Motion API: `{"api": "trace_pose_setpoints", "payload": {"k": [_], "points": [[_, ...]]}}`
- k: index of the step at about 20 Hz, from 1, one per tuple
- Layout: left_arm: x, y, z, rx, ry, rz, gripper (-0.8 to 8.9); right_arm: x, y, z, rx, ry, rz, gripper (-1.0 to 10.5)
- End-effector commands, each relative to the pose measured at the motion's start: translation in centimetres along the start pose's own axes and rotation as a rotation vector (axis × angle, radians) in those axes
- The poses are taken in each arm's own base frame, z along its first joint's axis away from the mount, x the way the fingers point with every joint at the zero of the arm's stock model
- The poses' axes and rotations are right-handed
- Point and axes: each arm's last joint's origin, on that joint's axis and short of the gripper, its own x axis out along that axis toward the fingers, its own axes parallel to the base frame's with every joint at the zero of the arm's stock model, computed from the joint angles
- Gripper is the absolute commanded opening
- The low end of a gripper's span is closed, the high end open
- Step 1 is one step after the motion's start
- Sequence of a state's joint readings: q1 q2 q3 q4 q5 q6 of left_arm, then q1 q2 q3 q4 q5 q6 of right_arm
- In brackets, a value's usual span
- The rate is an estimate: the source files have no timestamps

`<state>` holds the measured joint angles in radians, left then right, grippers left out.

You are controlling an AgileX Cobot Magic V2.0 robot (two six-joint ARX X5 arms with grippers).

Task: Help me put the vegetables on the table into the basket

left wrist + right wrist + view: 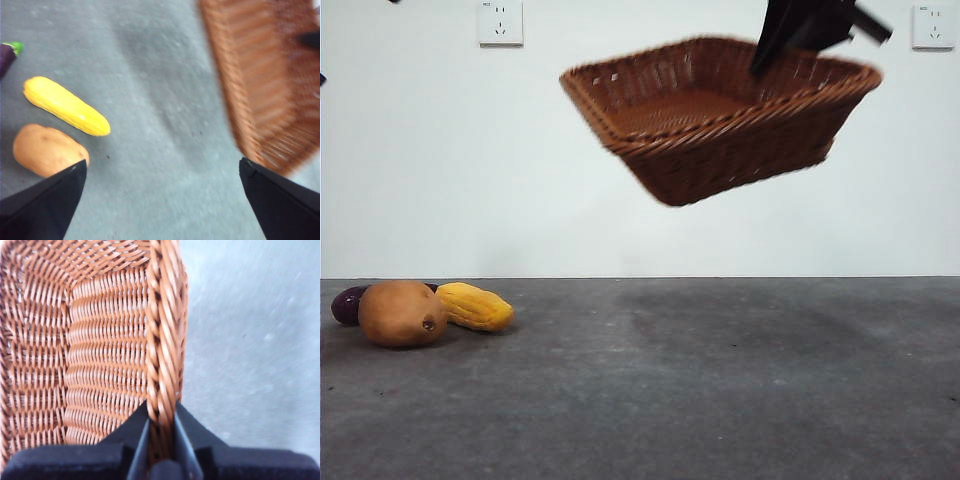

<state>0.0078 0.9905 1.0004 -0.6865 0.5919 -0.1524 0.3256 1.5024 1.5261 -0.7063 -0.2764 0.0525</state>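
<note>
White wall with two sockets behind a dark grey mottled table.

Landmark: wicker basket, reddish-brown, braided rim, off the table and tilted, in the air well above it.

Right gripper: jaws clamped tight on the basket's braided rim, one inside the wall and one outside; it carries the basket.

Left gripper: jaws spread wide, nothing between them, hanging high above the table at the far left, on the vegetables' side.

Potato: on the table, well apart from the basket, low to its side.

Yellow vegetable: just beside the potato, on the side nearer the basket.

Eggplant: beyond the potato, farthest from the basket, green stem showing in the left wrist view.
</note>
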Motion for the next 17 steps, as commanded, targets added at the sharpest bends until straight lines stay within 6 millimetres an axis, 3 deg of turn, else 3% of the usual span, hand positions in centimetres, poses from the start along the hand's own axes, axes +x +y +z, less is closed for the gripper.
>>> {"api": "trace_pose_setpoints", "payload": {"k": [1, 5, 10, 14, 17], "points": [[1.0, 0.0, 1.9, -0.029, -0.003, 0.029, 5.94, -2.3, 0.6, 0.2, -0.047, -0.046, -0.016, -0.1], [4.1, -0.4, 5.7, -0.045, 0.065, 0.119, 5.94, -4.7, 1.3, -0.1, -0.075, -0.059, -0.022, -0.1], [10.2, 0.1, 9.3, -0.161, 0.211, 0.217, 5.94, -6.5, 1.7, -0.5, -0.098, -0.067, -0.049, -0.1], [14.9, 0.8, 10.9, -0.225, 0.272, 0.260, 5.93, -7.6, 1.9, -1.0, -0.101, -0.054, -0.079, -0.1], [17.8, 1.9, 10.6, -0.242, 0.334, 0.358, 5.93, -8.3, 2.0, -1.3, -0.112, -0.043, -0.112, -0.1]]}}
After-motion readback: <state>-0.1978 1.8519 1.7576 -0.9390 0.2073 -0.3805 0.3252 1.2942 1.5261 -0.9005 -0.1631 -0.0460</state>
